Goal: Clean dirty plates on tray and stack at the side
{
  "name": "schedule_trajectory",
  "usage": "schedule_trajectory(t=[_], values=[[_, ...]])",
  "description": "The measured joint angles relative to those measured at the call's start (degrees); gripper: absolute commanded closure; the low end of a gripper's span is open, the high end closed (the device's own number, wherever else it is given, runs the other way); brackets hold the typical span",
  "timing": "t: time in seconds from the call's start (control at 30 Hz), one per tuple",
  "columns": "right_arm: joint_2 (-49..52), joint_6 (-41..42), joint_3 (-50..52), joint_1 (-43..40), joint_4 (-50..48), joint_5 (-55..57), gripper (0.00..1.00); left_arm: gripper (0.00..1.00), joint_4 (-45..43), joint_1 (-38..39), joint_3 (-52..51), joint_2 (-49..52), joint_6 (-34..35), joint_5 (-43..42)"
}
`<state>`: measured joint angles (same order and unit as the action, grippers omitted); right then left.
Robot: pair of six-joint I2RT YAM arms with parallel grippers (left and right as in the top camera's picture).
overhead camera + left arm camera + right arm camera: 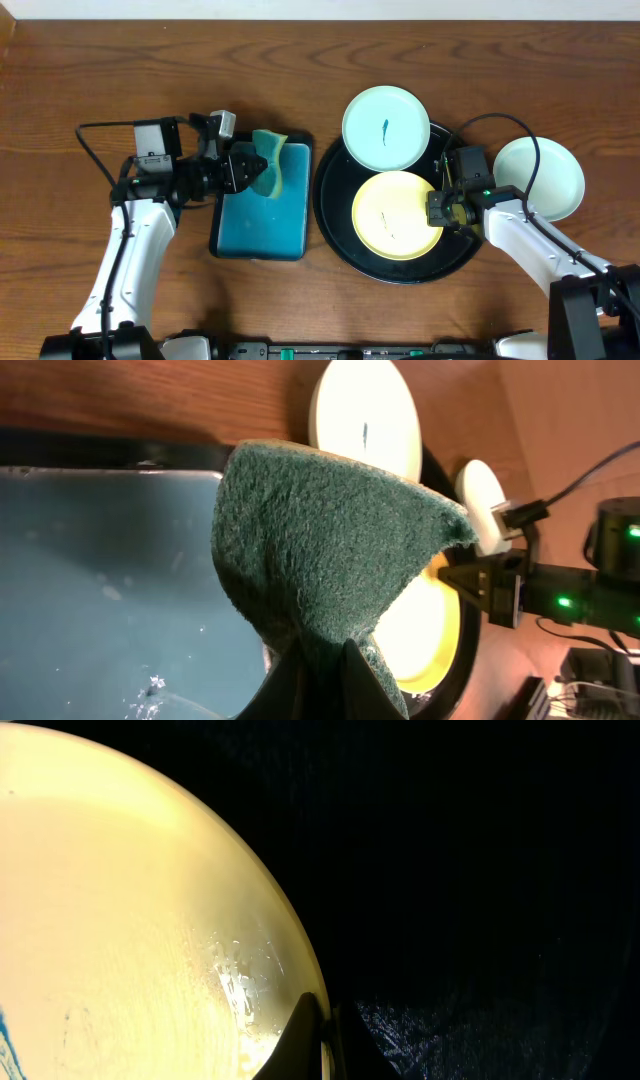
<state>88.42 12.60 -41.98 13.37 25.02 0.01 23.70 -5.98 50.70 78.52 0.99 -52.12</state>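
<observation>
Yellow plate (390, 215) flat in round black tray (335, 215), right of bench centre. Smeared mint plate (386, 128) overlapping tray's far rim; clean mint plate (545, 178) on wood near right edge. Right gripper (440, 210) pinched onto yellow plate's right rim. Left gripper (250, 168) clamped on green sponge (270, 165) above teal tray (255, 225).

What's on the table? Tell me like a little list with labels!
left gripper: holding a green sponge above the teal tray
right gripper: pinching the yellow plate at its edge
yellow plate: on the big black tray
smeared plate: over the big black tray's far rim
third plate: on the table, right of the big black tray
</observation>
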Motion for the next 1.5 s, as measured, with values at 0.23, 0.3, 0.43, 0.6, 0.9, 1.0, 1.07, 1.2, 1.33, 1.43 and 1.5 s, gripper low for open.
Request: schedule_trajectory(t=[0.23, 0.3, 0.43, 0.6, 0.9, 1.0, 1.07, 1.2, 1.33, 1.43, 1.5], values=[[0.0, 0.0, 0.0, 0.0, 0.0, 0.0, 0.99, 0.93, 0.0, -0.6, 0.0, 0.0, -1.3, -2.3], [0.0, 0.0, 0.0, 0.0, 0.0, 0.0, 0.99, 0.93, 0.0, -0.6, 0.0, 0.0, -1.3, -2.6], [0.0, 0.0, 0.0, 0.0, 0.0, 0.0, 0.99, 0.93, 0.0, -0.6, 0.0, 0.0, -1.4, -3.1], [0.0, 0.0, 0.0, 0.0, 0.0, 0.0, 0.99, 0.92, 0.0, -0.6, 0.0, 0.0, -1.5, -3.1], [0.0, 0.0, 0.0, 0.0, 0.0, 0.0, 0.99, 0.93, 0.0, -0.6, 0.0, 0.0, -1.5, -3.1], [0.0, 0.0, 0.0, 0.0, 0.0, 0.0, 0.99, 0.93, 0.0, -0.6, 0.0, 0.0, -1.5, -3.1], [0.0, 0.0, 0.0, 0.0, 0.0, 0.0, 0.99, 0.93, 0.0, -0.6, 0.0, 0.0, -1.5, -3.1], [0.0, 0.0, 0.0, 0.0, 0.0, 0.0, 0.99, 0.86, 0.0, -0.6, 0.0, 0.0, -1.5, -3.1], [0.0, 0.0, 0.0, 0.0, 0.0, 0.0, 0.99, 0.84, 0.0, -0.6, 0.0, 0.0, -1.9, -3.1], [0.0, 0.0, 0.0, 0.0, 0.0, 0.0, 0.99, 0.93, 0.0, -0.6, 0.0, 0.0, -2.2, -3.4], [0.0, 0.0, 0.0, 0.0, 0.0, 0.0, 0.99, 0.93, 0.0, -0.6, 0.0, 0.0, -2.3, -3.5]])
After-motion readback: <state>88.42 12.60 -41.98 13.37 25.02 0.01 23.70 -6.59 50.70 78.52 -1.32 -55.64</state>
